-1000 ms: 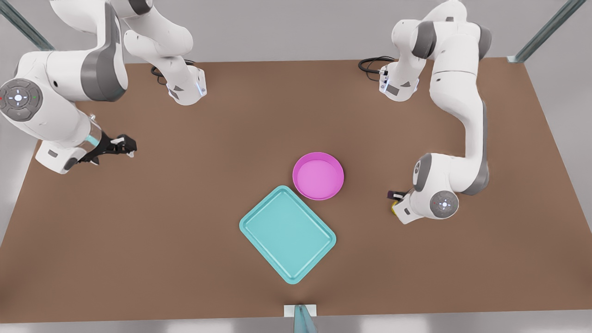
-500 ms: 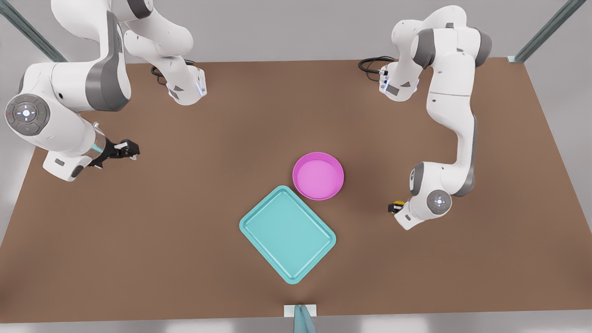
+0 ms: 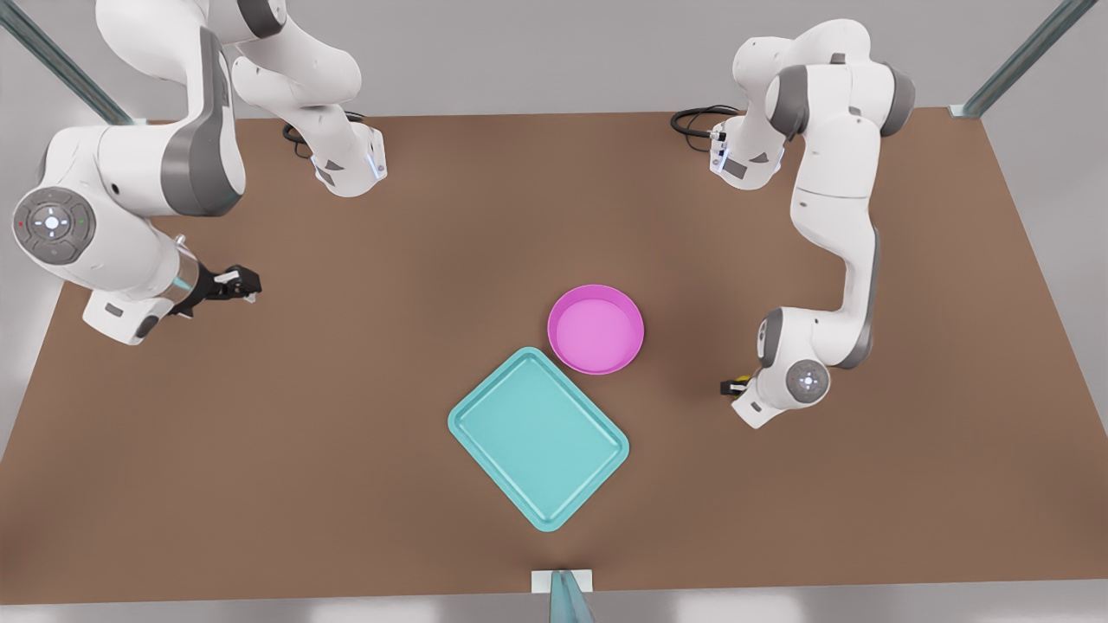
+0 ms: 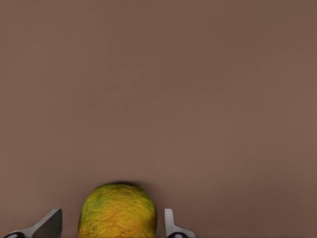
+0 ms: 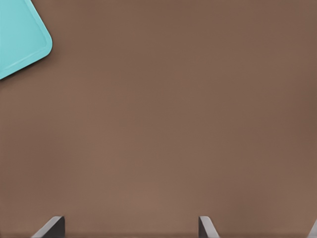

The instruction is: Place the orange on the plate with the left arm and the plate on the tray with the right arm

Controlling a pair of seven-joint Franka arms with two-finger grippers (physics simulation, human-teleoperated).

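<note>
The orange [image 4: 118,210] rests on the brown table between my left gripper's [image 4: 111,225] fingers. That gripper is open, with a small gap showing on each side of the fruit. In the front view my left gripper [image 3: 731,386] is low at the front view's right, and its wrist covers the orange. The pink plate [image 3: 595,329] sits mid-table, its rim touching a corner of the teal tray [image 3: 538,437]. My right gripper [image 3: 247,281] hovers at the front view's left, open [image 5: 129,228] and holding nothing, with a tray corner [image 5: 20,39] in its view.
Both arm bases [image 3: 346,169] [image 3: 744,160] stand at the table's far edge with coiled cables. Bare brown tabletop [image 3: 346,389] lies between the right gripper and the tray. A small teal post [image 3: 567,597] stands at the near edge.
The left arm has come down and drawn in over the orange, which now shows less in the front view. The right arm shifted slightly and then held still.
</note>
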